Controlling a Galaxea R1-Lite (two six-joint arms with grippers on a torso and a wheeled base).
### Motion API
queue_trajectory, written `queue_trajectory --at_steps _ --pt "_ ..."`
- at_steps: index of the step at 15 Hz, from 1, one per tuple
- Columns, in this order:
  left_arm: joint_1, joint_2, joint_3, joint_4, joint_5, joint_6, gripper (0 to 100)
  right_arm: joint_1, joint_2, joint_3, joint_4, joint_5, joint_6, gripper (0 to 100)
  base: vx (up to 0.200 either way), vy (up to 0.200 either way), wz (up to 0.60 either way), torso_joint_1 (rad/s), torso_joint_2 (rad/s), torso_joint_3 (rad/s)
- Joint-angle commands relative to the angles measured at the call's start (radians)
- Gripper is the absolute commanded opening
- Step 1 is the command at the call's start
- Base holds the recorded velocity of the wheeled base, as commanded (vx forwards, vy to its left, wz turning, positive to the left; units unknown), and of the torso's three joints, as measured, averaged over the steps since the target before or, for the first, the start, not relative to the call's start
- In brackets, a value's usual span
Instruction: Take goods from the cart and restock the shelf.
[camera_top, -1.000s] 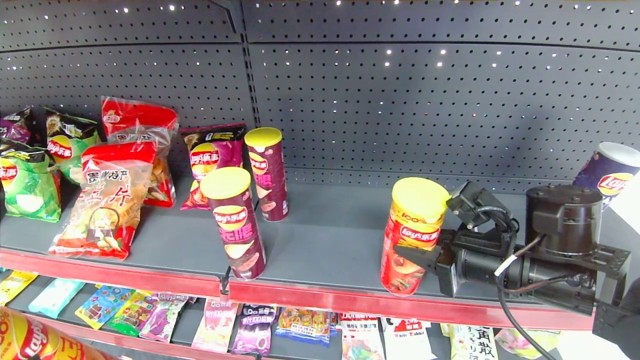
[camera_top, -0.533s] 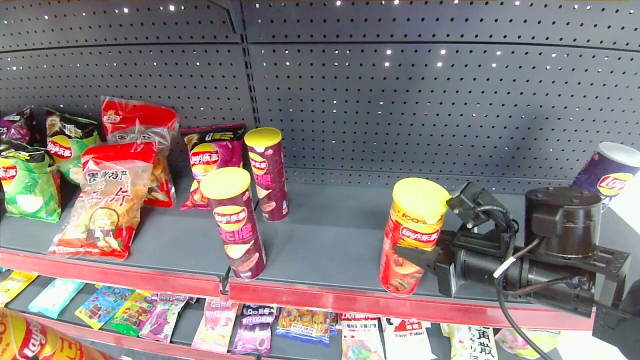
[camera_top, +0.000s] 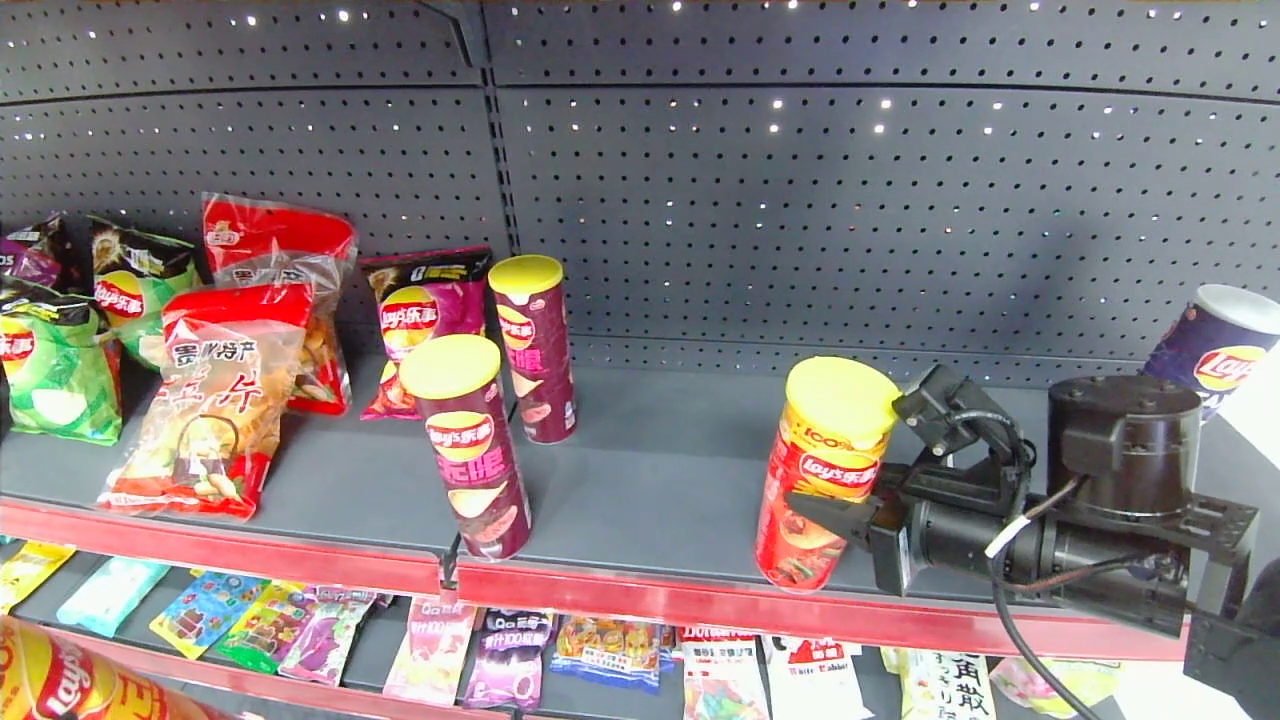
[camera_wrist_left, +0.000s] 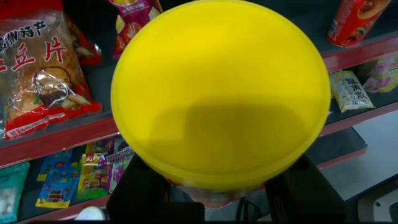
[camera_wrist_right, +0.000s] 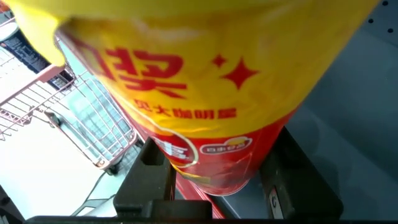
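A red chips can with a yellow lid stands near the front edge of the grey shelf, leaning slightly. My right gripper is shut on its lower half from the right. In the right wrist view the can sits between the two black fingers. My left gripper is shut on a second chips can, whose yellow lid faces the left wrist camera. That can is at the lower left of the head view, below the shelf's red lip.
Two maroon cans stand left of centre, with snack bags beyond them. A purple can leans at the far right. Candy packets lie on the lower shelf. A wire cart stands below.
My right arm and the red can have hardly moved. The left gripper and its can have stayed where they were.
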Motion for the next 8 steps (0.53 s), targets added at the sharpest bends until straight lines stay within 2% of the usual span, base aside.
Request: queue_trajectory --at_steps 1,3,4,8 --pt "0.0 0.001 0.0 0.001 0.0 0.0 0 -0.001 0.003 -0.001 0.002 0.001 0.0 0 0.0 0.0 0.0 0.0 0.0 0.0" --pt "0.0 0.0 0.0 0.001 0.0 0.0 0 0.001 0.0 0.006 0.002 0.001 -0.001 0 0.0 0.0 0.0 0.0 0.0 0.0" --pt "0.0 0.0 0.0 0.001 0.0 0.0 0 0.001 0.003 0.007 0.002 0.001 -0.003 100 0.0 0.0 0.0 0.0 0.0 0.0" --pt "0.0 -0.002 0.002 0.001 0.0 0.0 0 0.001 -0.001 0.001 0.002 0.001 0.002 100 0.0 0.0 0.0 0.0 0.0 0.0"
